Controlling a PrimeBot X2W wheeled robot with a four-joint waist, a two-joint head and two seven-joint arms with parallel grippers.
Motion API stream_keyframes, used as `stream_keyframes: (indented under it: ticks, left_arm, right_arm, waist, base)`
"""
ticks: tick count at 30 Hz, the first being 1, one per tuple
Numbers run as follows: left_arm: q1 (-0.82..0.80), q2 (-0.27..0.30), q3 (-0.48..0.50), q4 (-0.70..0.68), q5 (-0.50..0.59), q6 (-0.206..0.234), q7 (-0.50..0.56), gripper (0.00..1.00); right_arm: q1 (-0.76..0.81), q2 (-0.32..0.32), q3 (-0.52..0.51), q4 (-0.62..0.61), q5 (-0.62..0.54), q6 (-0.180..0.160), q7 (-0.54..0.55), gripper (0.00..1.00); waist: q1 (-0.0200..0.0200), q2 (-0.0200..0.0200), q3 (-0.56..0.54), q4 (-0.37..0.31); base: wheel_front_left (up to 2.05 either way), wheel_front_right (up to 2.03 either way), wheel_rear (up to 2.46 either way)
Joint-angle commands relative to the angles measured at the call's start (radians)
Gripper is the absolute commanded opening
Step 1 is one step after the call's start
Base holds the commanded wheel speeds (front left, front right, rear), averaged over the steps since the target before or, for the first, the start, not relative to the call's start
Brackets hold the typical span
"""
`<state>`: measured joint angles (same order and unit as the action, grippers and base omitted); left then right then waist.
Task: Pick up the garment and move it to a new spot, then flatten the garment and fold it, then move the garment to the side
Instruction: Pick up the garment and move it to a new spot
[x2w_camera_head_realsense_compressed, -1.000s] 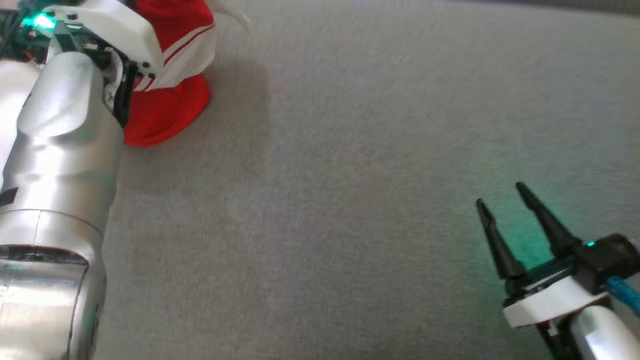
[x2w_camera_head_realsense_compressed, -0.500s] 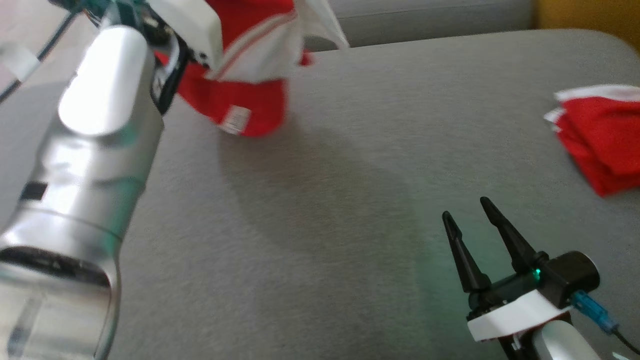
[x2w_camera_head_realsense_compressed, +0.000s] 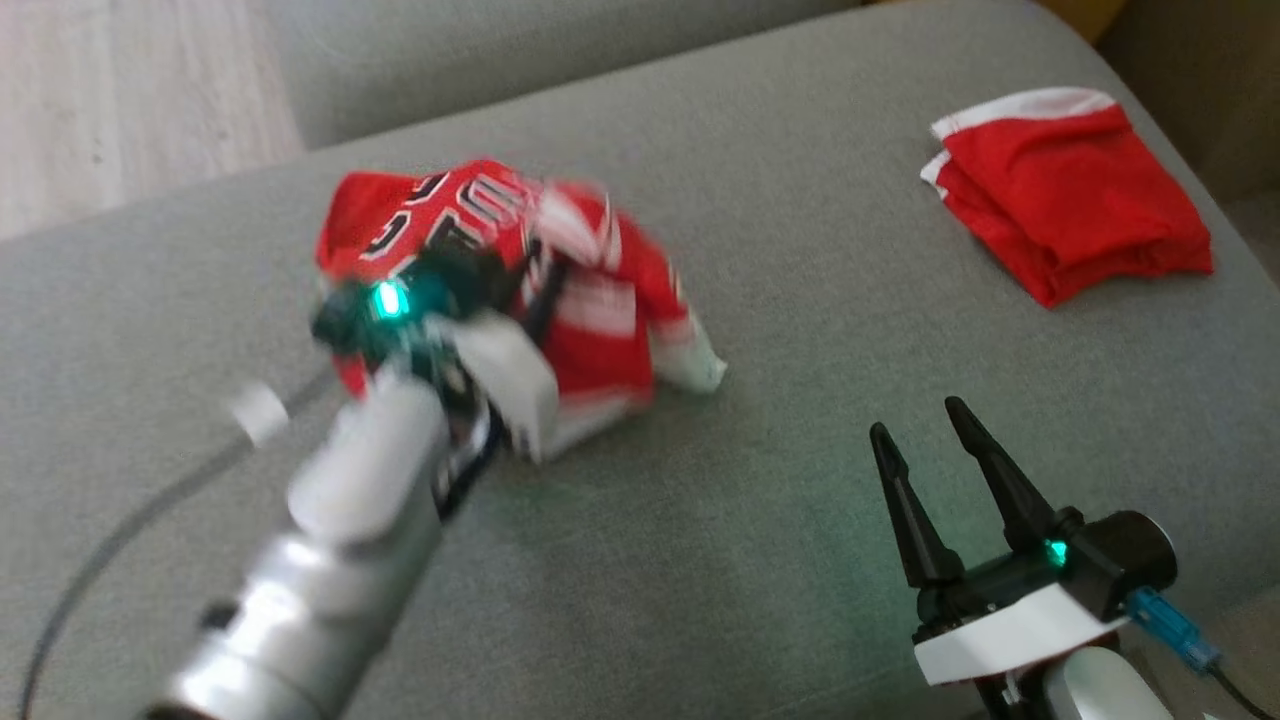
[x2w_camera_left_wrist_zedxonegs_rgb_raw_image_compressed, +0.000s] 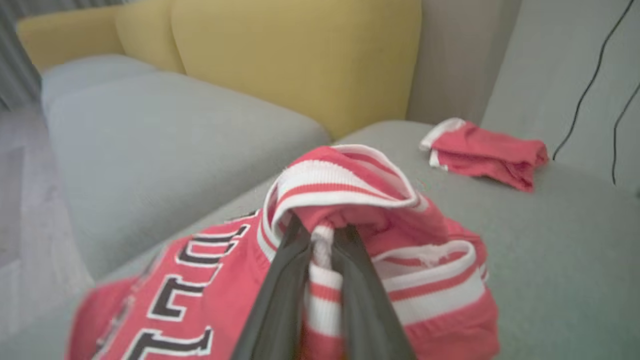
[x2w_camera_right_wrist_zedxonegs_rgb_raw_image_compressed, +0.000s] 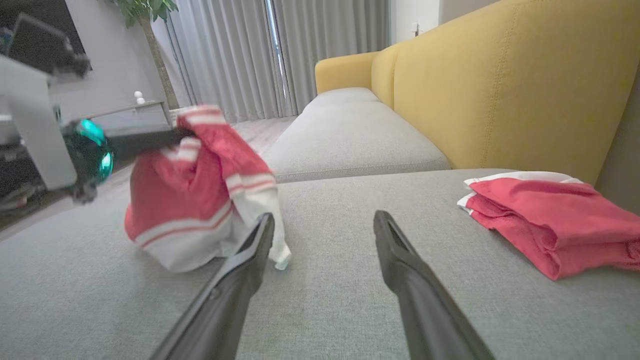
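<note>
Seat cushion (x2w_camera_head_realsense_compressed: 760, 560) of grey fabric is seen across most of the head view, and a second grey cushion is seen beyond it. Yellow backrest (x2w_camera_right_wrist_zedxonegs_rgb_raw_image_compressed: 500, 90) is noted behind both cushions in the right wrist view.

The garment (x2w_camera_head_realsense_compressed: 600, 320), a red jersey with white striped trim and black-outlined lettering, is found bunched at left of centre on the seat. It is held up at its top, and its lower folds appear to be laid on the cushion. That area of the head view is blurred.

A folded red cloth (x2w_camera_head_realsense_compressed: 1070, 190) with a white edge is recorded lying flat near the far right corner of the seat, well apart from the garment.

The left gripper (x2w_camera_left_wrist_zedxonegs_rgb_raw_image_compressed: 320, 235) is seen with both fingers pressed together on a striped fold of the garment's trim, with the ribbed collar draped over the fingertips.

The right gripper (x2w_camera_head_realsense_compressed: 917, 418) is recorded low at the right, over bare cushion. Its fingers are spread and nothing is held between them. It is placed near the garment's white hem but apart from it.
</note>
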<state>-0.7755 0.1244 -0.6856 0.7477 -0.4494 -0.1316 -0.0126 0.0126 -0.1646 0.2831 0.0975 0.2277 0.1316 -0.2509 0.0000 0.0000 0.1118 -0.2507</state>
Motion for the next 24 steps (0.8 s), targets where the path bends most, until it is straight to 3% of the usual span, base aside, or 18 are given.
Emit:
stream_keyframes:
  ticks: [1, 7, 9, 10, 11, 18, 24]
  left_arm:
    - [-0.020, 0.020, 0.023, -0.016, 0.003, 0.008, -0.013, 0.00]
    - [0.099, -0.024, -0.014, 0.047, 0.007, 0.042, -0.094, 0.00]
    - [0.120, -0.037, -0.022, 0.066, 0.005, 0.049, -0.127, 0.47]
    - [0.127, -0.044, -0.025, 0.073, 0.005, 0.055, -0.147, 0.89]
    - [0.134, -0.049, -0.027, 0.079, 0.005, 0.064, -0.167, 1.00]
    - [0.200, -0.069, -0.018, 0.028, 0.015, 0.159, -0.246, 1.00]
    - [0.370, -0.065, 0.078, -0.202, 0.053, 0.248, -0.249, 1.00]
  right_arm:
    - [-0.019, 0.003, 0.017, -0.034, -0.001, -0.001, -0.011, 1.00]
    - [-0.031, 0.018, 0.010, -0.031, 0.000, -0.001, -0.011, 1.00]
    - [-0.036, 0.018, 0.006, -0.025, -0.001, -0.001, -0.011, 1.00]
    - [-0.037, 0.017, 0.004, -0.022, -0.001, -0.001, -0.011, 1.00]
    - [-0.038, 0.017, 0.002, -0.019, -0.001, -0.001, -0.011, 1.00]
    - [-0.011, 0.012, -0.013, 0.012, 0.007, -0.001, -0.011, 1.00]
    - [0.028, 0.027, -0.048, 0.039, 0.018, -0.001, -0.011, 1.00]
  waist:
    - [0.0000, 0.0000, 0.024, -0.012]
    - [0.0000, 0.0000, 0.069, -0.001]
    - [0.0000, 0.0000, 0.072, 0.013]
    - [0.0000, 0.0000, 0.070, 0.022]
    - [0.0000, 0.0000, 0.064, 0.031]
    - [0.0000, 0.0000, -0.040, 0.122]
    - [0.0000, 0.0000, -0.128, 0.215]
  base:
    - [0.00, 0.00, 0.00]
    - [0.00, 0.00, 0.00]
    - [0.00, 0.00, 0.00]
    - [0.00, 0.00, 0.00]
    - [0.00, 0.00, 0.00]
    - [0.00, 0.00, 0.00]
    - [0.00, 0.00, 0.00]
